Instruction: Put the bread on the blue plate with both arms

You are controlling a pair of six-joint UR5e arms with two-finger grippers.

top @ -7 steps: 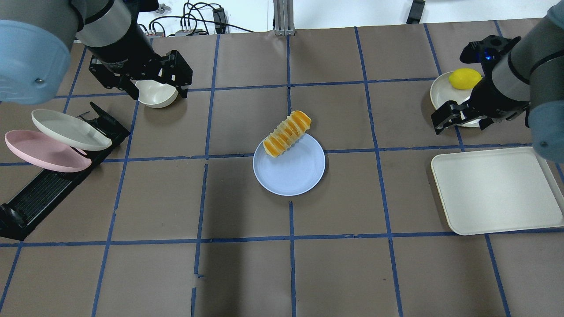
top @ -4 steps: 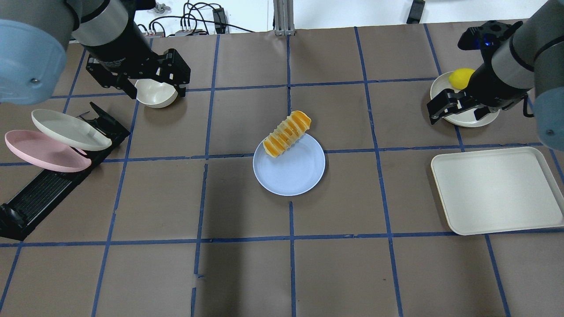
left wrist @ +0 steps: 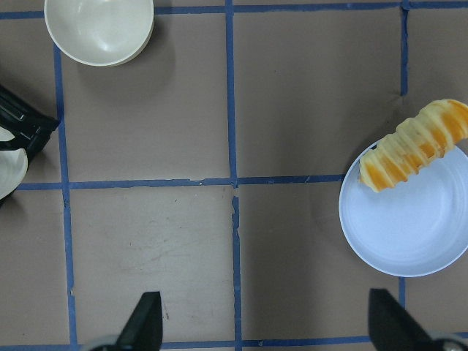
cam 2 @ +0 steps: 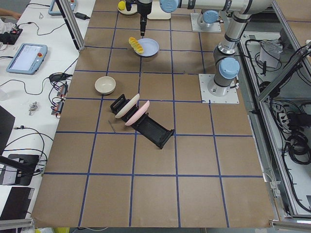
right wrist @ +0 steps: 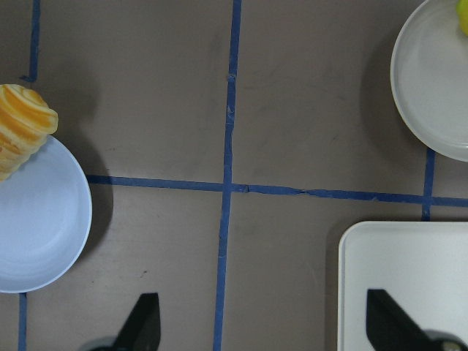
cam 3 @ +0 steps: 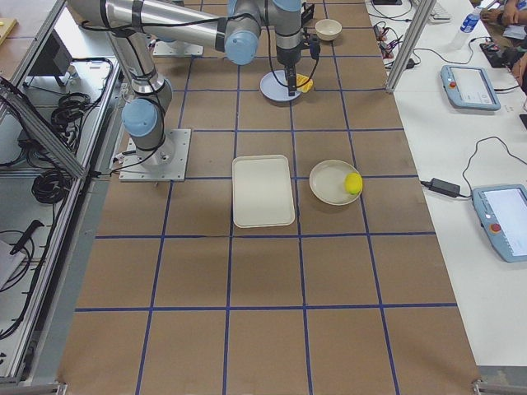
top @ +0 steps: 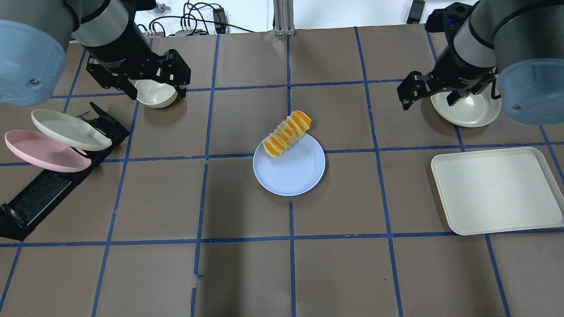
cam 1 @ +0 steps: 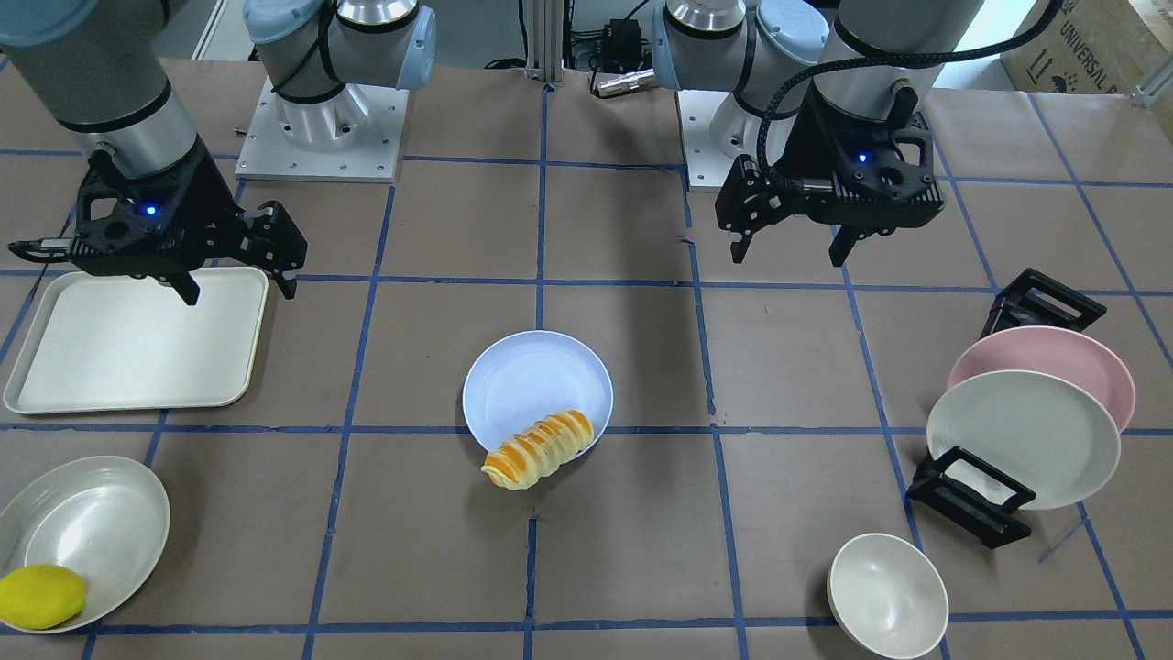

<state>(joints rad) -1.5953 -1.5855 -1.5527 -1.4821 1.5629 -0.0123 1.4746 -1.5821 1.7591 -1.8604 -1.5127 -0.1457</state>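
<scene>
The bread (top: 287, 133), a golden-orange twisted roll with pale stripes, lies across the far rim of the blue plate (top: 289, 174), partly on it and partly over the table. It also shows in the front view (cam 1: 539, 448) on the plate (cam 1: 531, 376), and in both wrist views (left wrist: 413, 145) (right wrist: 22, 128). My left gripper (top: 155, 90) hangs open and empty above bare table, well left of the plate. My right gripper (top: 426, 103) is open and empty, well right of the plate, over the table by the left edge of a cream tray.
A white bowl (top: 155, 94) sits well beyond the left gripper. A black rack (top: 48, 189) at the left holds a cream plate (top: 70, 130) and a pink plate (top: 44, 152). A cream tray (top: 498, 189) lies at the right. A lemon (cam 1: 38, 596) rests on the cream plate (cam 1: 82, 527).
My right gripper has moved left, toward the table's middle, and its arm now hides the lemon in the overhead view. The left gripper, bread and plate have stayed put.
</scene>
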